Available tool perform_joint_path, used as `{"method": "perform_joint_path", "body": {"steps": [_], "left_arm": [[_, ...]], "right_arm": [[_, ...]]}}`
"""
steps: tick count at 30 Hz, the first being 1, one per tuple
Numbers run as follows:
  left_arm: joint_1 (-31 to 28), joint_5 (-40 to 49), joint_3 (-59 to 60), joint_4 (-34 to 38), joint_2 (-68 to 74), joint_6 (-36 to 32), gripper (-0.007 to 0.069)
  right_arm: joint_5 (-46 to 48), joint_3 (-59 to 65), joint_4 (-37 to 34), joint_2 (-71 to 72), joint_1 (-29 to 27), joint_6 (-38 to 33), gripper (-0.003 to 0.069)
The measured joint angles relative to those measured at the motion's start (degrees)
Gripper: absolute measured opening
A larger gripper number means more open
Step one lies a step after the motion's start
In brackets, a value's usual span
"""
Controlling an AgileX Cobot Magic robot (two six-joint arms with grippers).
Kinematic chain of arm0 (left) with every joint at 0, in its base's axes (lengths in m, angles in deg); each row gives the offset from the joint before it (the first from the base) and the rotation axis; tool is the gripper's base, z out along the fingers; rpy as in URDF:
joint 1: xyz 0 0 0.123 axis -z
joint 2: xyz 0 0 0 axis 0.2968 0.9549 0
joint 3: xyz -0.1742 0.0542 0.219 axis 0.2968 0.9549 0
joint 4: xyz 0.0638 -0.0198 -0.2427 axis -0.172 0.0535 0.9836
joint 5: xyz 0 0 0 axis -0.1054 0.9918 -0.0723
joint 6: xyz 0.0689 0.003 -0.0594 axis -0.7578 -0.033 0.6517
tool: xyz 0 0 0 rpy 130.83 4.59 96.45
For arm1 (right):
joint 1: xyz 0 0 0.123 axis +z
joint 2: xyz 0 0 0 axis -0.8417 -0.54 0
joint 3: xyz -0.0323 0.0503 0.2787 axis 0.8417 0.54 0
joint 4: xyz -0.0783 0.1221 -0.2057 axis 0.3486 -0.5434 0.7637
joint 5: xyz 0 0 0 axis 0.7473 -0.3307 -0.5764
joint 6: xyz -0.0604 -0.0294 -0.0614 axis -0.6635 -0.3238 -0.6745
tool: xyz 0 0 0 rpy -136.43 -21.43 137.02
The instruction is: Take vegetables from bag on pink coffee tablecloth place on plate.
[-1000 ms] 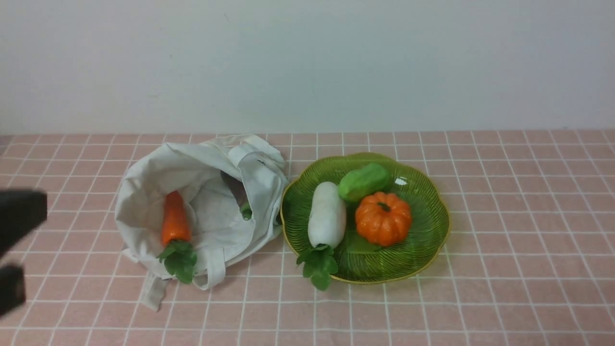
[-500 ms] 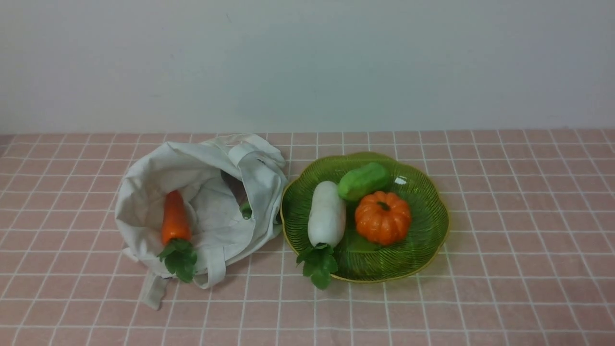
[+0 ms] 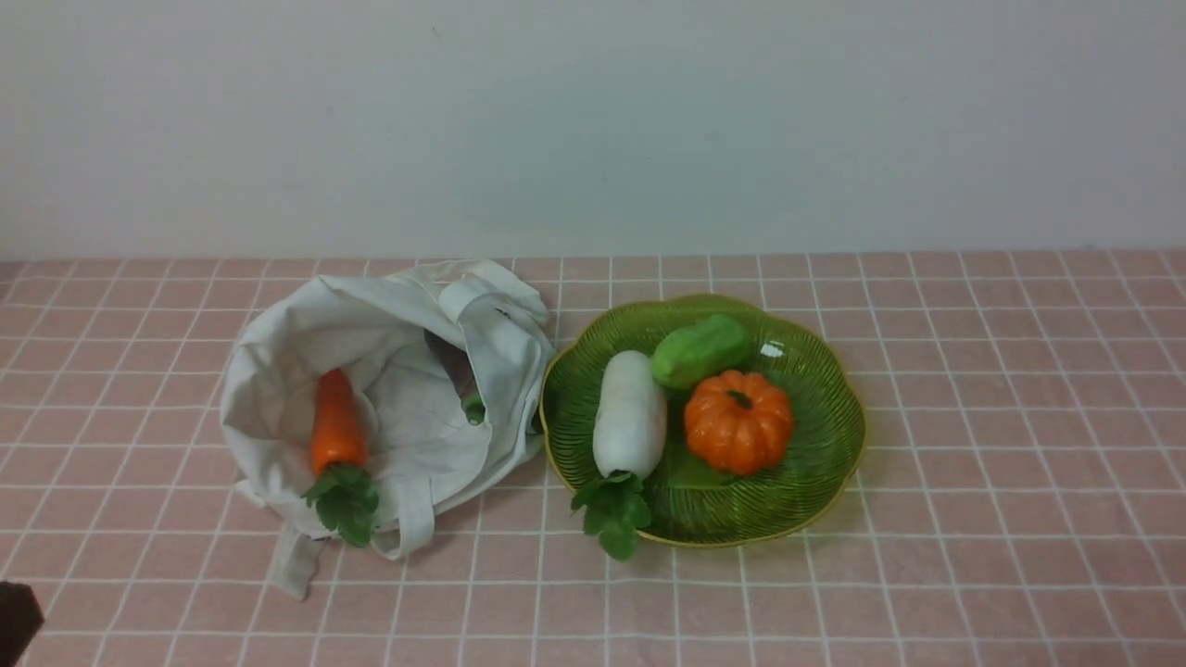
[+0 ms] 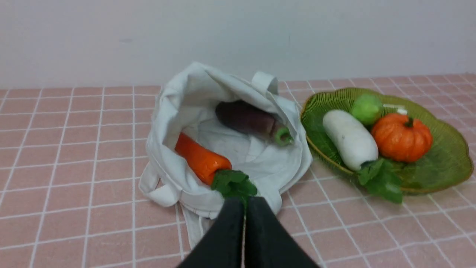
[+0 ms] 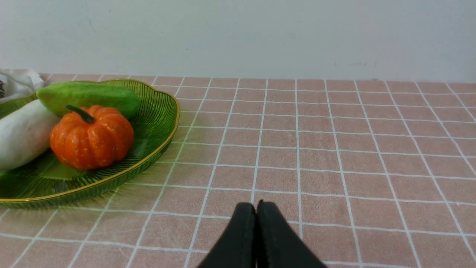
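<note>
The off-white bag (image 3: 408, 324) lies open on the pink tablecloth (image 3: 973, 463), left of the green plate (image 3: 825, 463). An orange carrot (image 3: 335, 421) with dark green leaves lies inside the bag; it also shows in the left wrist view (image 4: 202, 160). The light-green cucumber (image 3: 701, 349) lies at the back of the plate. My left gripper (image 4: 244, 201) is shut and empty, high over the table, well short of the bag and the carrot leaves. In the front view only a dark corner of it (image 3: 14, 621) shows. My right gripper (image 5: 256, 204) is shut and empty above the cloth, right of the plate (image 5: 156, 123).
A white radish (image 3: 630, 412) and an orange pumpkin (image 3: 738, 421) lie on the plate with the cucumber. A dark purple eggplant (image 4: 253, 121) lies inside the bag (image 4: 193, 89) behind the carrot. A pale wall stands behind the table.
The left gripper stood at the left edge a second ago, left the front view, and now shows only at the bottom-left corner. The bag, vegetables and plate have not moved.
</note>
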Motion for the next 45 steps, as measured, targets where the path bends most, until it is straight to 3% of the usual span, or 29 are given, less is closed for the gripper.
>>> {"method": "perform_joint_path", "body": {"steps": [3,6,8,9,11,14,19,29,45], "left_arm": [[-2.6,-3.3,3.8,5.9,0.0,-7.5,-0.0004],[-8.6,-7.4,7.4,14.7,0.0,-16.5,-0.0004],[-15.3,-12.2,10.6,23.4,0.0,-26.1,-0.0004],[-16.7,-12.6,10.9,24.0,0.0,-27.7,-0.0004],[-25.0,-16.8,13.6,30.2,-0.1,-36.0,-0.0004],[-31.5,-18.1,15.8,31.9,-2.1,-39.5,-0.0004],[-36.1,-17.6,16.8,29.9,-4.1,-39.1,-0.0004],[-31.6,-14.6,16.9,26.0,-4.1,-35.3,-0.0004],[-31.6,-14.5,16.9,26.0,-4.1,-35.2,-0.0004]], "right_arm": [[0.0,0.0,0.0,0.0,0.0,0.0,-0.0015],[0.0,0.0,0.0,0.0,0.0,0.0,-0.0015],[0.0,0.0,0.0,0.0,0.0,0.0,-0.0015],[0.0,0.0,0.0,0.0,0.0,0.0,-0.0015],[0.0,0.0,0.0,0.0,0.0,0.0,-0.0015],[0.0,0.0,0.0,0.0,0.0,0.0,-0.0015],[0.0,0.0,0.0,0.0,0.0,0.1,-0.0015],[0.0,0.0,0.0,0.0,0.0,0.1,-0.0015],[0.0,0.0,0.0,0.0,0.0,0.1,-0.0015]]}}
